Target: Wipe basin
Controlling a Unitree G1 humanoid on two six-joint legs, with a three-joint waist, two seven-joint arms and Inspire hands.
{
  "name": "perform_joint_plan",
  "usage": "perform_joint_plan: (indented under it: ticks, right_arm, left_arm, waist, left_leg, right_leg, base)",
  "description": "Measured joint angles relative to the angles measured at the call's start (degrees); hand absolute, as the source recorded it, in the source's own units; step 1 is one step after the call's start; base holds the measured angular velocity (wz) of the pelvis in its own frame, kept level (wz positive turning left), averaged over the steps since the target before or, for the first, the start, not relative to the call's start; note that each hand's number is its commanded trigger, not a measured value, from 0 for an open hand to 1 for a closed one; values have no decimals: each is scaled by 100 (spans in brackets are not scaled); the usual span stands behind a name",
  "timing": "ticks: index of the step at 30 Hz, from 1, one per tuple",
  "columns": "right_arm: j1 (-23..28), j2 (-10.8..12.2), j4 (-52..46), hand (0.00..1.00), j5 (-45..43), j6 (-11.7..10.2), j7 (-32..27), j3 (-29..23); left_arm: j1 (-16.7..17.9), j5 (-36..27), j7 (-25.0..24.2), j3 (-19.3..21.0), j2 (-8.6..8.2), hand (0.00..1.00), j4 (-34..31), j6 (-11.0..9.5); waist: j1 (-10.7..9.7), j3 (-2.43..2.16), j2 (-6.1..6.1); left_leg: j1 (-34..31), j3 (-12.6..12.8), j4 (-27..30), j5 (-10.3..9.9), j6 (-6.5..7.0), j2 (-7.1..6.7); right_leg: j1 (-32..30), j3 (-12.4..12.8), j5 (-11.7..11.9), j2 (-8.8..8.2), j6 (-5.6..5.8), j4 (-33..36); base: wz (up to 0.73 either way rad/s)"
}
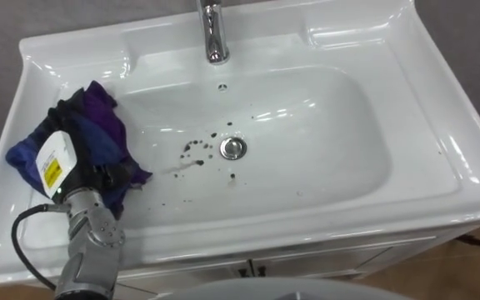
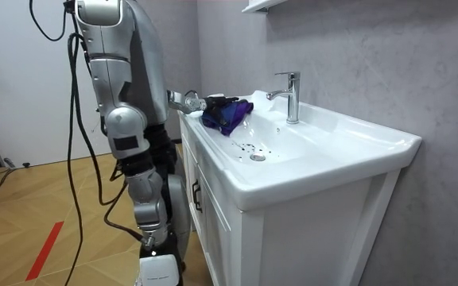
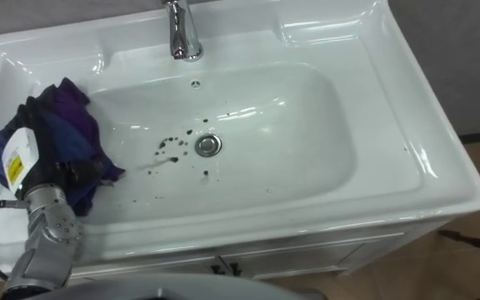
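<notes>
Looks down into a glossy white basin [image 1: 440, 154] set on a white cabinet [image 2: 213, 230], with a chrome tap [image 1: 215, 33] at the far middle and a round metal drain [image 1: 233, 148] at the bottom of the bowl. Shows a scatter of dark specks [image 1: 194, 152] just left of the drain and near it, thinning out toward the near left slope.

Places a blue and purple cloth [image 1: 98, 125] at the left, bunched on the rim and spilling onto the bowl's left slope, well apart from the drain. Sets the left robot hand [image 1: 61, 167] on the near part of that cloth, open on it, with a dark thumb laid across the folds and fabric gathered round the palm. In the room view, stands close against the cabinet front, arm reaching over the basin's near left corner.

By the look of it, handles as soft, light and limp: no stiffness, so likely to bunch and trail rather than push flat, and to skate over the slick enamel unless pressed down. Best held by a thick gathered wad near the middle, with a broad loose part left under the palm to meet the bowl. Worth watching for a loose corner dragging specks along instead of lifting them.
</notes>
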Motion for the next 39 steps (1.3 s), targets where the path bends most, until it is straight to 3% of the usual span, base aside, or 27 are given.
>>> perform_joint_plan:
  ticks: [2,3,4,9,17,24,39]
  right_arm:
    - [1,1,-7,0,-164,37,-16,-10]
    - [54,3,-38,0,-375,61,-14,-11]
    - [70,3,-89,0,-486,69,-14,-19]
    - [98,1,-192,0,-1184,210,64,-114]
    - [104,-19,-202,0,-1297,429,209,-120]
    - [99,-19,-217,0,-1703,445,231,-120]
    - [95,-19,-231,0,-1685,501,327,-105]
  left_arm:
    - [7,6,45,1,0,0,76,-19]
    - [3,46,63,11,1,40,109,-24]
    - [2,55,72,15,4,98,139,-26]
    - [-55,62,203,87,28,100,344,-48]
    - [-126,372,559,151,199,100,418,-51]
    - [-137,484,710,156,252,100,457,-49]
    - [-156,493,829,163,376,100,565,-49]
  waist:
    - [5,0,-1]
    - [9,0,-1]
    - [18,0,0]
    - [12,1,8]
    - [12,-9,31]
    - [13,-39,74]
    - [-2,-41,71]
  left_leg:
    - [24,6,-6,0,0,0]
    - [42,16,-10,1,-1,2]
    - [57,29,-14,1,-1,3]
    - [128,141,-91,7,-9,12]
    - [165,140,-173,17,-13,17]
    - [218,143,-169,32,-12,14]
    - [282,150,-180,32,-12,12]
  right_leg:
    - [7,8,0,0,0,9]
    - [8,36,0,2,0,12]
    - [7,61,0,4,0,17]
    - [1,147,-1,13,0,67]
    - [9,141,0,21,0,88]
    - [33,141,0,21,0,88]
    - [91,140,-18,21,-7,71]
  base:
    - [-3]
    - [-8]
    - [-16]
    - [-10]
    - [0]
    - [0]
    - [0]
